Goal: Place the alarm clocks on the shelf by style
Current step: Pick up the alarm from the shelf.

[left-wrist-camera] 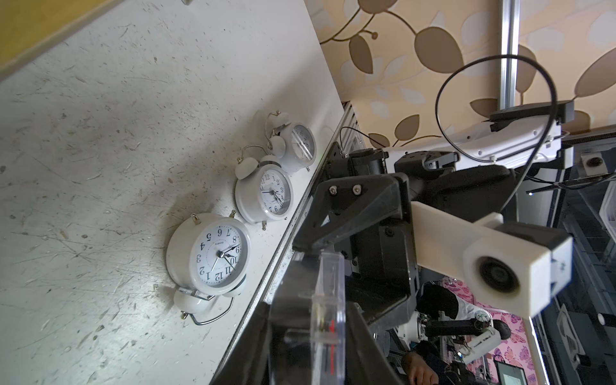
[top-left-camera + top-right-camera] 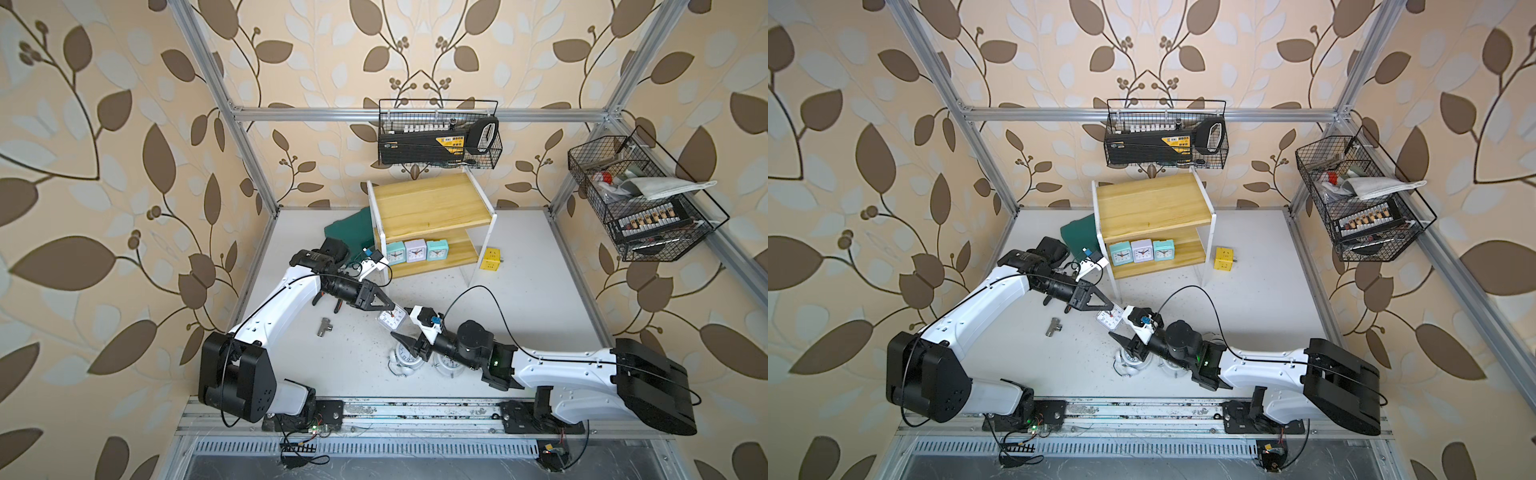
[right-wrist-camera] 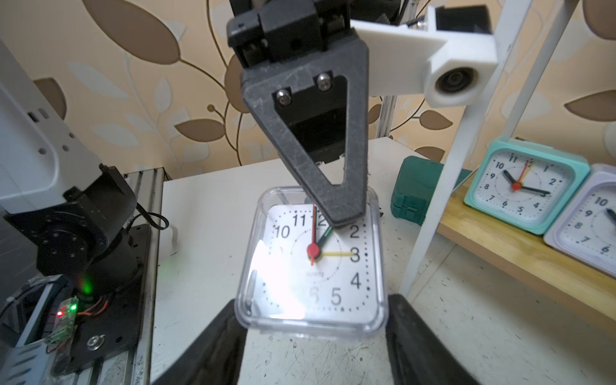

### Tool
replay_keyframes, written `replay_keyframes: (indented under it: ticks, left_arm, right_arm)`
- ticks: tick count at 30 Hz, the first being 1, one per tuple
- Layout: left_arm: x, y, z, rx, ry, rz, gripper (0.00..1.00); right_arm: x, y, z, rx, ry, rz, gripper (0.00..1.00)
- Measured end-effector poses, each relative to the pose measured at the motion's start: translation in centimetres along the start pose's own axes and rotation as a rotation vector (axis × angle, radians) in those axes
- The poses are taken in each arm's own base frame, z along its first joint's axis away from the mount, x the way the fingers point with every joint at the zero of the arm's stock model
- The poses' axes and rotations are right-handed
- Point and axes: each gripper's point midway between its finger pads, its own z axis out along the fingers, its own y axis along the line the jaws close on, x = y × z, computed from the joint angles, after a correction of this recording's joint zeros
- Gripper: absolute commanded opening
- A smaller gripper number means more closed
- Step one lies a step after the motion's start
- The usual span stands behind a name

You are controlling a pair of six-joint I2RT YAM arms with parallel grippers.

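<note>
Clear square clock [image 3: 311, 263], QUARTZ on the dial, clamped in left gripper [image 2: 390, 309]; right gripper [image 3: 313, 301] flanks it, grip unclear; white-framed wooden shelf [image 3: 430, 213] just beside.

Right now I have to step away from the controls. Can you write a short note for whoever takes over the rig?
Left gripper: shut on the clear square clock, held between the two arms.
Right gripper: jaws flank the same clock; whether they touch it is unclear.
Done: a teal clock, the lilac clock and a second teal clock stand in a row on the lower tier of the shelf.
Left: the clear clock probably goes beside them. The white twin-bell clocks sit on the table near its front edge, likely bound for the upper tier, which holds no clock.
</note>
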Motion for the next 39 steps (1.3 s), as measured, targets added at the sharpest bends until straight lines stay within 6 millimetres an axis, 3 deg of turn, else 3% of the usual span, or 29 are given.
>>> replay_keyframes:
  ticks: [5, 10, 25, 39]
  left_arm:
    - [-0.2, 0.3, -0.4, -0.054, -0.02, 0.027, 0.16]
    - [-0.3, 1.4, -0.3, -0.114, -0.019, 0.021, 0.15]
    - [-0.4, 2.9, -0.5, -0.204, -0.02, 0.018, 0.14]
    - [-0.3, 3.1, -0.4, -0.221, -0.013, 0.021, 0.14]
  right_arm:
    - [0.4, -0.8, 0.7, 0.053, 0.098, 0.071, 0.88]
    - [-0.1, -1.3, 1.3, 0.098, 0.166, 0.108, 0.93]
    - [-0.1, -1.8, 2.9, 0.144, 0.287, 0.065, 0.95]
    - [-0.1, -1.6, 4.5, 0.137, 0.322, 0.014, 0.89]
